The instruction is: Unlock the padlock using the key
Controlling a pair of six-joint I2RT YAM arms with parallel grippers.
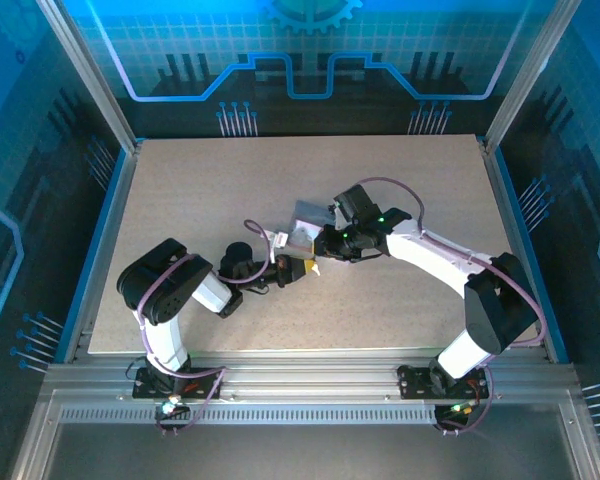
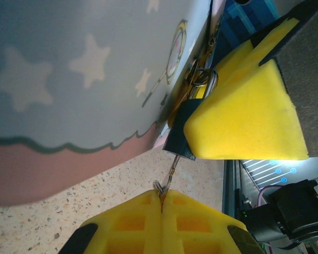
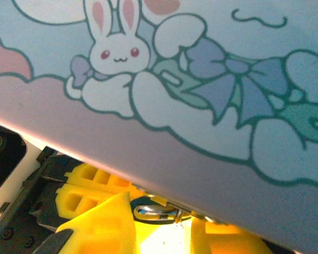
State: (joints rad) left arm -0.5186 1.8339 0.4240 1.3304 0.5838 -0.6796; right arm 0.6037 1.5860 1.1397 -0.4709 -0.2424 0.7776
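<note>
In the left wrist view my left gripper [image 2: 162, 197] is shut on the key [image 2: 172, 168], its two yellow fingers pressed together on the bow. The thin blade runs up into the bottom of the small dark padlock [image 2: 180, 129]. A yellow finger [image 2: 249, 106] of my right gripper presses on the padlock's side, and the shackle [image 2: 204, 78] loops through the clasp of the pale tin [image 2: 69, 69]. The right wrist view shows the shackle [image 3: 156, 212] between my right gripper's fingers [image 3: 100, 227], under the tin's edge. From above, the left gripper [image 1: 292, 268] and the right gripper [image 1: 325, 247] meet beside the tin [image 1: 305, 222].
The tin's lid with a printed bunny [image 3: 116, 47] sits close over the right wrist camera. The speckled beige table [image 1: 200, 190] lies open to the left, far and right. A metal frame rail [image 1: 310, 385] runs along the near edge.
</note>
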